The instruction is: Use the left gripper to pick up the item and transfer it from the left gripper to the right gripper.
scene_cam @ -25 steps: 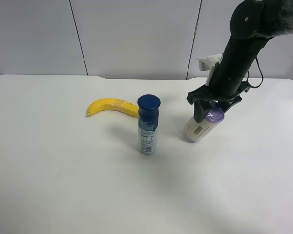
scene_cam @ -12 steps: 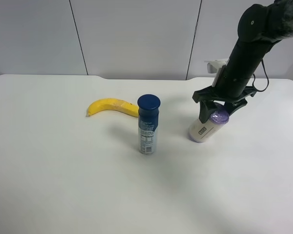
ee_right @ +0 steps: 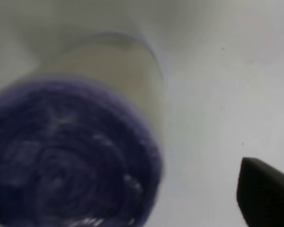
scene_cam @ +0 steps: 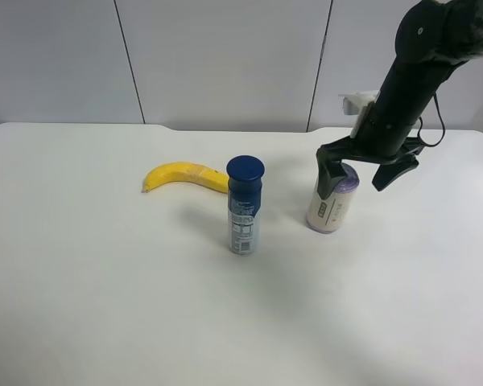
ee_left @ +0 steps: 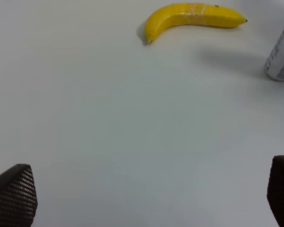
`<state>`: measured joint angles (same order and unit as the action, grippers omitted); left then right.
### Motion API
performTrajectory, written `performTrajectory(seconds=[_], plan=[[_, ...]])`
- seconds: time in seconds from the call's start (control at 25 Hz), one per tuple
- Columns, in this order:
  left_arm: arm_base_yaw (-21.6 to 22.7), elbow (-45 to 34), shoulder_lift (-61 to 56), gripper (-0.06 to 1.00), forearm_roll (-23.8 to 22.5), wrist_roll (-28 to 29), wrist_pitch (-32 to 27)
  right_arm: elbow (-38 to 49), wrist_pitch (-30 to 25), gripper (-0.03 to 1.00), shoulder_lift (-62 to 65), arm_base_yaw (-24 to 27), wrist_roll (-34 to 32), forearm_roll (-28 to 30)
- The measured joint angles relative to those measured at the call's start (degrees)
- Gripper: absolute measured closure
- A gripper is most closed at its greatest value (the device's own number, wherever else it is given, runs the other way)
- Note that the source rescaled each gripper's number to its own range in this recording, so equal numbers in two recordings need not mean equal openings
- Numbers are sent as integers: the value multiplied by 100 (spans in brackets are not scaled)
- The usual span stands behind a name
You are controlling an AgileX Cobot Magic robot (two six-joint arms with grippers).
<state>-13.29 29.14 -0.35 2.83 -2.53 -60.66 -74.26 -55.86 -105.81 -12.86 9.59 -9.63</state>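
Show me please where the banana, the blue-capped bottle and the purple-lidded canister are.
banana (scene_cam: 179, 174), exterior high view, middle of its yellow body.
blue-capped bottle (scene_cam: 244, 211), exterior high view, its printed side.
purple-lidded canister (scene_cam: 330, 208), exterior high view, its cream wall.

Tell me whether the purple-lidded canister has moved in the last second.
Yes. The canister has tipped from leaning to nearly upright, its lid now closer to the blue-capped bottle.

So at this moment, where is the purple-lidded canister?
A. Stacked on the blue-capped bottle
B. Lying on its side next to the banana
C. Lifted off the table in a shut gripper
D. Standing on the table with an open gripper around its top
D: the canister stands on the table, and the right gripper has its fingers spread either side of the purple lid.
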Motion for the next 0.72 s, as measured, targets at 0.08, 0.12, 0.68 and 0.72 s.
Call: performTrajectory(seconds=[0.08,0.12,0.68,0.72], plan=[[0,0,0,-5,0,0,0,-171,-213,-3,193,0,0,0],[0,0,0,-5,0,0,0,-279,-349,-3,307,0,0,0],[0,0,0,-5,0,0,0,-603,-1344,-3,2934,0,18,355],[0,0,0,-5,0,0,0,-554,-1348,-3,3161,0,18,411]])
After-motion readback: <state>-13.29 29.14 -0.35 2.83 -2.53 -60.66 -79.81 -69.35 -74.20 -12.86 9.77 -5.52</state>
